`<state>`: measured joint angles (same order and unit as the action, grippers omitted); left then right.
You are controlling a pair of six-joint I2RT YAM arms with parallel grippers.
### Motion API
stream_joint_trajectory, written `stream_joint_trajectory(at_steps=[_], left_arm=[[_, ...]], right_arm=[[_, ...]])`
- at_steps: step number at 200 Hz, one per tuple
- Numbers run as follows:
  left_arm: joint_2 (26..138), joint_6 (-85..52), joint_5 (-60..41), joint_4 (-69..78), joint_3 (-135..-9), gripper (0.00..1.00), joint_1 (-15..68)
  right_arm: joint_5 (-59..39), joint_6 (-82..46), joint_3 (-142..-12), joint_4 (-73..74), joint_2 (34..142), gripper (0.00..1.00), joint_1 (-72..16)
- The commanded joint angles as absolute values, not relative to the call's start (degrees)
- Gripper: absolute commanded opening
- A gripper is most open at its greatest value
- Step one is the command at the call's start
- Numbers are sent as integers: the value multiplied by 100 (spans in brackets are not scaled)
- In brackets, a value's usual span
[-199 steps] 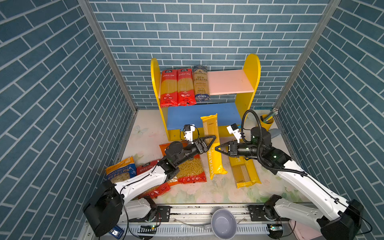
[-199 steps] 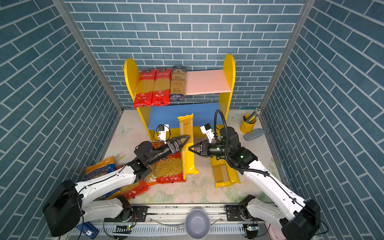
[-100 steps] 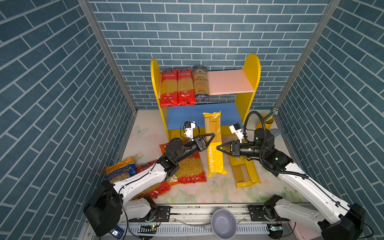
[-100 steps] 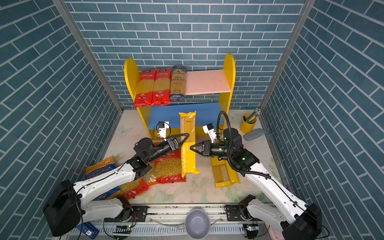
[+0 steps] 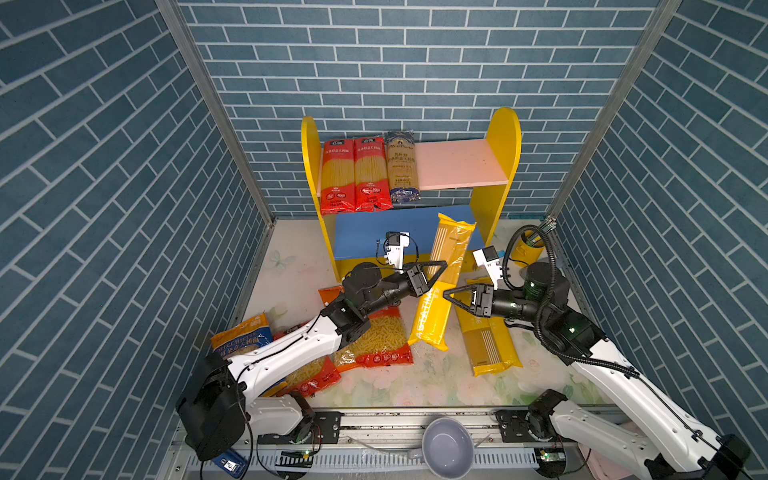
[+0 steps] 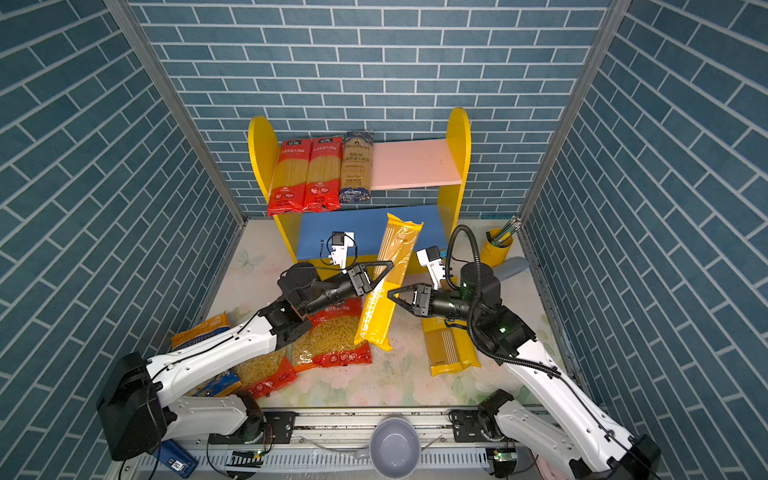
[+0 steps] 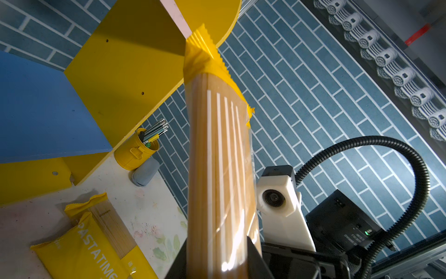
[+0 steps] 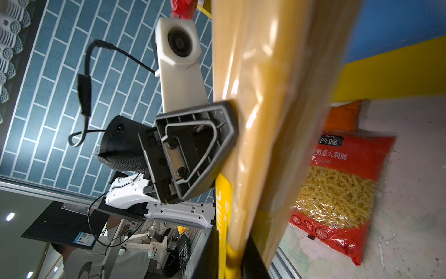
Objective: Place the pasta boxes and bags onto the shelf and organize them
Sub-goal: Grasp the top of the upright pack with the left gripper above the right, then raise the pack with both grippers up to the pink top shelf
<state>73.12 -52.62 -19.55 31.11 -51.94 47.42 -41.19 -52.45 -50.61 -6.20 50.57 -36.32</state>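
Spaghetti pack (image 5: 440, 286), the long yellow one, stood tilted between my two arms in front of the shelf (image 5: 503, 166), its top edge just beside the blue lower board (image 5: 361, 237). I had the left gripper (image 5: 438, 276) clamped on its middle. The right gripper (image 5: 449, 296) touched the pack's opposite side; I could not tell whether its jaws gripped. Three packs (image 5: 370, 172) filled the left of the pink upper board (image 5: 457, 162); its right half lay bare.
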Motion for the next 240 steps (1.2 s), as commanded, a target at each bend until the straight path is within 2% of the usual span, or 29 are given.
stream_joint_trajectory(at_steps=[1,31,82,107,135,156,196,240], left_arm=[[7174,-4870,-2276,3247,-5682,0,4966],[7077,-4772,-2120,3167,-5864,0,4976],[7075,-4676,-1756,3105,-6313,0,4975],[7077,-4369,-1531,2670,-6882,0,4974],[7134,-4169,-1132,2369,-7372,0,4918],[7225,-4212,-627,2459,-7560,0,4863],[7655,-4227,226,2996,-8022,0,4860],[8070,-4198,640,3316,-8408,0,4860]], right_arm=[[-4038,-4958,-4992,-421,4948,20,-3673],[-4043,-4918,-5077,-412,4973,23,-3674],[-3754,-4507,-5295,-959,4957,32,-3673],[-3437,-4258,-5372,-1272,4922,44,-3674],[-3301,-4173,-5431,-1205,4955,64,-3674],[-3387,-4276,-5436,-864,5017,72,-3676],[-3472,-4932,-5340,538,5265,74,-3682],[-3514,-5776,-5279,2386,5740,74,-3699]])
